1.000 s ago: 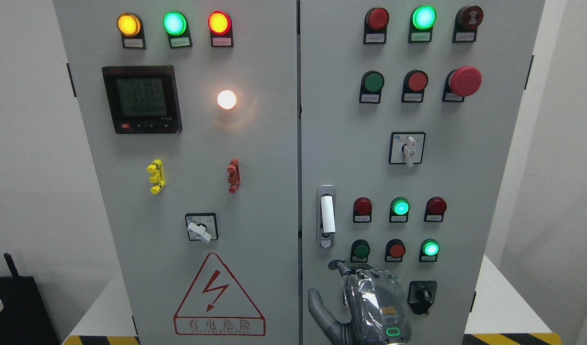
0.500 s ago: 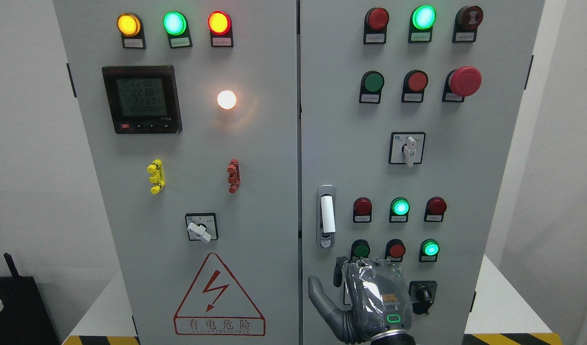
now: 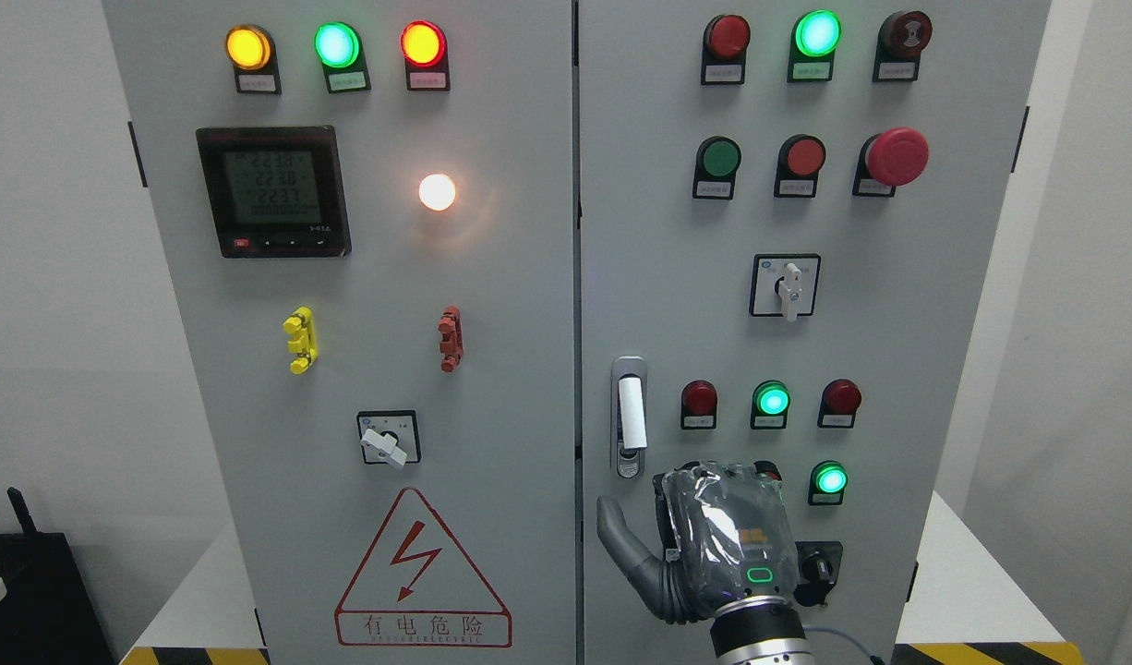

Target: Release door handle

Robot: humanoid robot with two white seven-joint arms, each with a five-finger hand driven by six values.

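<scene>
Just above the right hand (image 3: 714, 545), the door handle (image 3: 630, 416) stands untouched.

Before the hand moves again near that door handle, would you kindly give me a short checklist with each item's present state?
1. Right hand clear of the door handle: ok, it sits below the handle.
2. Handle flush in its housing: no, its lower end stands out.
3. Hand holds nothing: ok, thumb spread.
4. Fingertips clear of the push buttons: cannot tell, the hand hides them.
5. Black selector switch untouched: cannot tell, the hand overlaps it.
</scene>
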